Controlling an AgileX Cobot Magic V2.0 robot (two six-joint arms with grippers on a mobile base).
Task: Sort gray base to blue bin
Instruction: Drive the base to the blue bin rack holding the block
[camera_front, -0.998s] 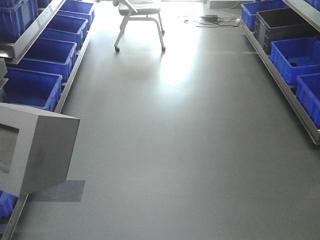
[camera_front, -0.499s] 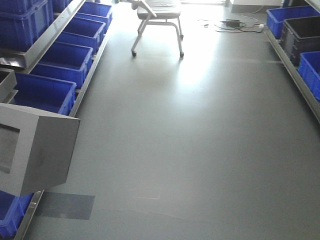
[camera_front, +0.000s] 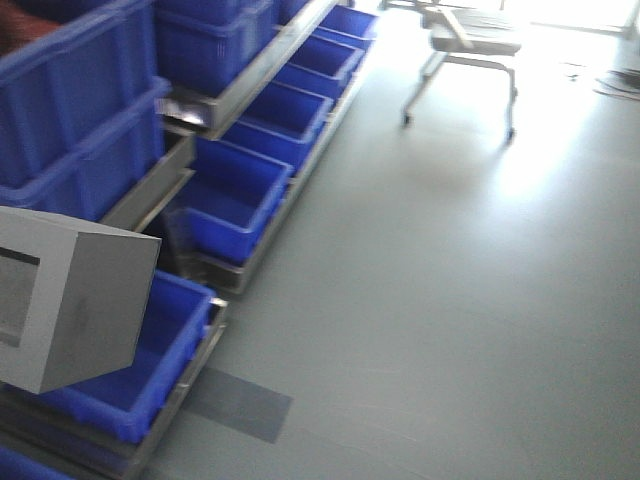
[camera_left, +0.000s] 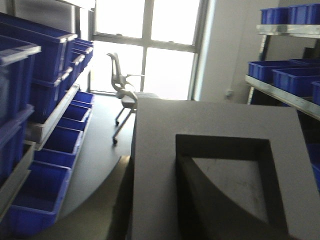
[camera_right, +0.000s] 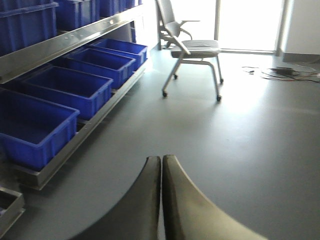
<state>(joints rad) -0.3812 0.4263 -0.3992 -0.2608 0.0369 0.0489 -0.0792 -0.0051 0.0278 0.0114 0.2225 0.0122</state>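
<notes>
The gray base (camera_front: 70, 300) is held up at the left of the front view, above a floor-level blue bin (camera_front: 150, 375). In the left wrist view the gray base (camera_left: 155, 150) fills the lower right, its square recess (camera_left: 235, 185) facing the camera. My left gripper (camera_left: 152, 160) is shut on the gray base's wall, with one finger (camera_left: 100, 210) outside and the other inside the recess. My right gripper (camera_right: 161, 159) is shut and empty, low over the bare floor. It does not show in the front view.
Metal racks with several blue bins (camera_front: 235, 205) run along the left, in two or more tiers (camera_front: 70, 110). A wheeled chair (camera_front: 465, 50) stands at the far end, and also shows in the right wrist view (camera_right: 192, 50). More bins sit on a right rack (camera_left: 290, 75). Gray floor (camera_front: 450, 300) lies to the right.
The front view has swung left. The left rack of blue bins is now much nearer and fills the left half, and the chair has shifted right. The gray base stays held in place.
</notes>
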